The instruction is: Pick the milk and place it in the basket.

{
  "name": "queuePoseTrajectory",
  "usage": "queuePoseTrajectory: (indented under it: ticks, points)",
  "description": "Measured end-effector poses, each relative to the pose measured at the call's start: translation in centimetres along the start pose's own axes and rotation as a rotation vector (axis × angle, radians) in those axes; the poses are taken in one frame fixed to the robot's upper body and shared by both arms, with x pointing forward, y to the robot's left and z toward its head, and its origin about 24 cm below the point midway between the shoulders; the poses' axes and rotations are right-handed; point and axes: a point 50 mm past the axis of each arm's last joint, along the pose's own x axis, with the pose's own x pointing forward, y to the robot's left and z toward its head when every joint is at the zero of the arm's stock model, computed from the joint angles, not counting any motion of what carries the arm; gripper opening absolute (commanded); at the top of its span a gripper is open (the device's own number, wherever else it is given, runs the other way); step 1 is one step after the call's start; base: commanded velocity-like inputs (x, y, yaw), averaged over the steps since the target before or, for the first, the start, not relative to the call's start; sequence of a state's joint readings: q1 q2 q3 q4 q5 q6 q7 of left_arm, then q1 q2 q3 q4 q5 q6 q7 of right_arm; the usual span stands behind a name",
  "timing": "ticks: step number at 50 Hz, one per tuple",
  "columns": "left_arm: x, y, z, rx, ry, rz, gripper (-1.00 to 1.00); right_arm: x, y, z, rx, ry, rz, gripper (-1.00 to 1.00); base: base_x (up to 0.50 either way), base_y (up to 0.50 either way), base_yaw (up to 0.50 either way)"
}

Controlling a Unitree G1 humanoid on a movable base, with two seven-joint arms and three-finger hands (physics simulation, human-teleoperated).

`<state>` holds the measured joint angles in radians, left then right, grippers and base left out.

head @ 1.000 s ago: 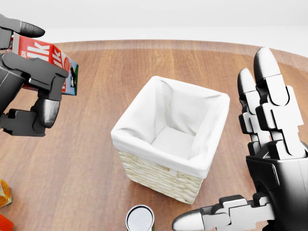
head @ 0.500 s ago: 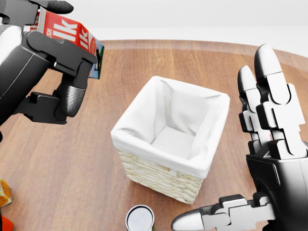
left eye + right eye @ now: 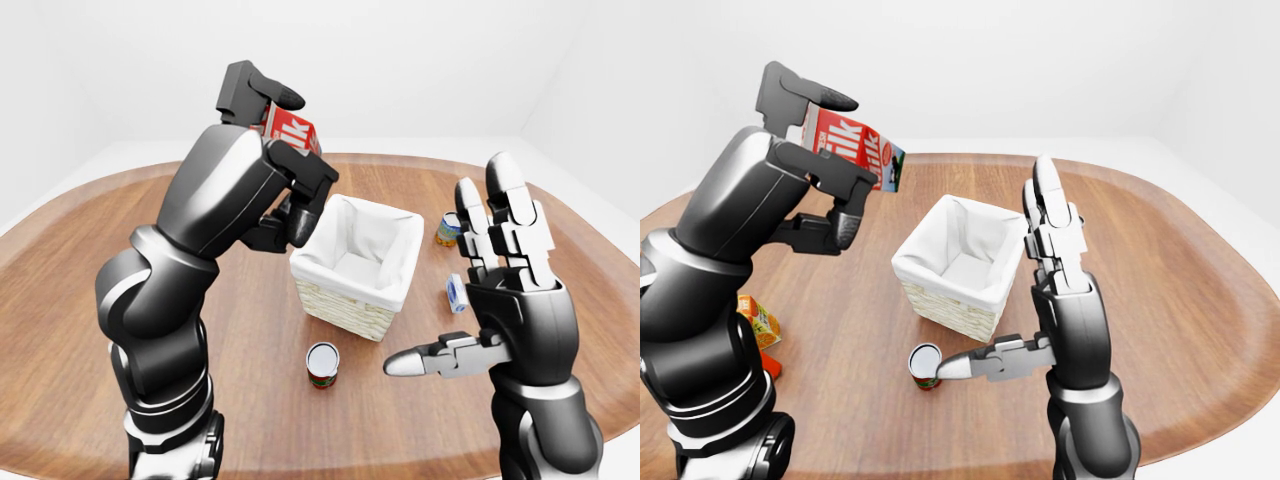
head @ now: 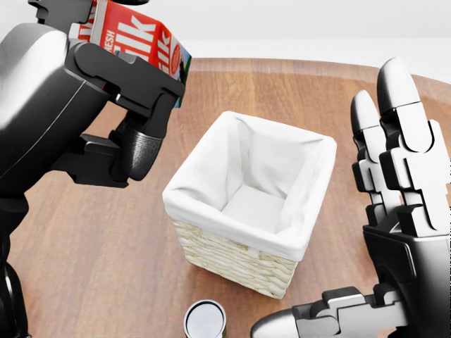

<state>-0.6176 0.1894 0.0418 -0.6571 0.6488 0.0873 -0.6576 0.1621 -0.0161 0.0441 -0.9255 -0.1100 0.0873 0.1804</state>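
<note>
Milk (image 4: 144, 39) gripped in left robot hand (image 4: 134, 91), beside basket (image 4: 246, 246); right robot hand (image 4: 394, 211) open, empty.

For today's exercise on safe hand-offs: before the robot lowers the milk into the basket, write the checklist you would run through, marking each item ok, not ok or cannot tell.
1. Grip secure: left hand has its fingers closed round the milk carton, which is lifted off the table. Ok.
2. Carton over the opening: in the head view it sits up and to the left of the basket, not above it. Not ok.
3. Basket free inside: only the white liner shows. Ok.
4. Right hand out of the way: open, at the basket's right side, apart from it. Ok.
5. Nearby tin can clear of the path: it stands below the basket in the head view. Ok.
</note>
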Motion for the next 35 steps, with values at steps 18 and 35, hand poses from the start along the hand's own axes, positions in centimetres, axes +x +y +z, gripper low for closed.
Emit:
queuePoseTrajectory:
  ticks: [18, 35]
  points:
    - [1.3, -1.1, 2.1, -0.073, -0.084, 0.010, -1.00, -0.1, 0.0, -0.3, 0.005, 0.017, 0.001, 1.00, 0.00, 0.00, 0.00]
    - [3.3, -3.0, 1.8, -0.198, -0.080, 0.004, -1.00, -0.1, 0.0, -0.5, 0.009, 0.025, -0.001, 1.00, 0.00, 0.00, 0.00]
